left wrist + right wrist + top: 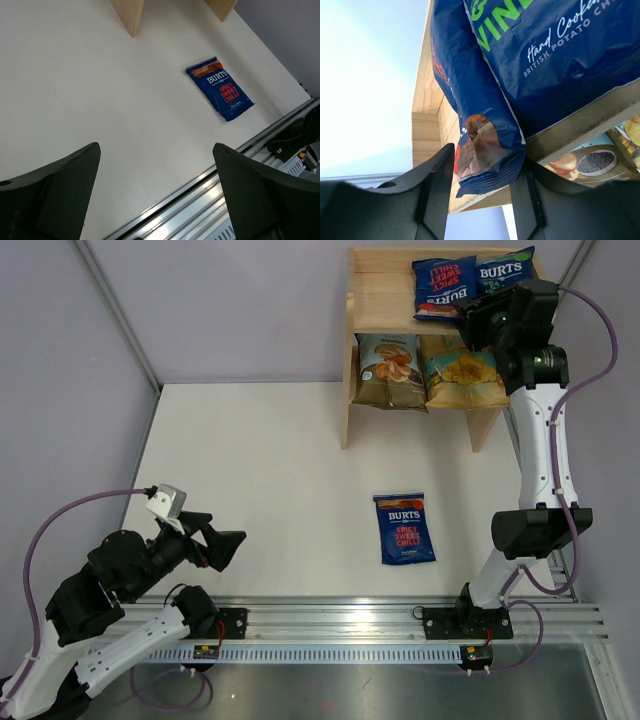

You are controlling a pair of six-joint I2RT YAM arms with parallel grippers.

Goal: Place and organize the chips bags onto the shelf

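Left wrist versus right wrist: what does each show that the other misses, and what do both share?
Left wrist only: a Burts Spicy Sweet Chilli bag flat on the table, and the open left gripper. Right wrist only: a British Potato Chips bag and a second dark-blue bag on the top tier, the second's end inside the right gripper; grip unclear. Both: the wooden shelf.
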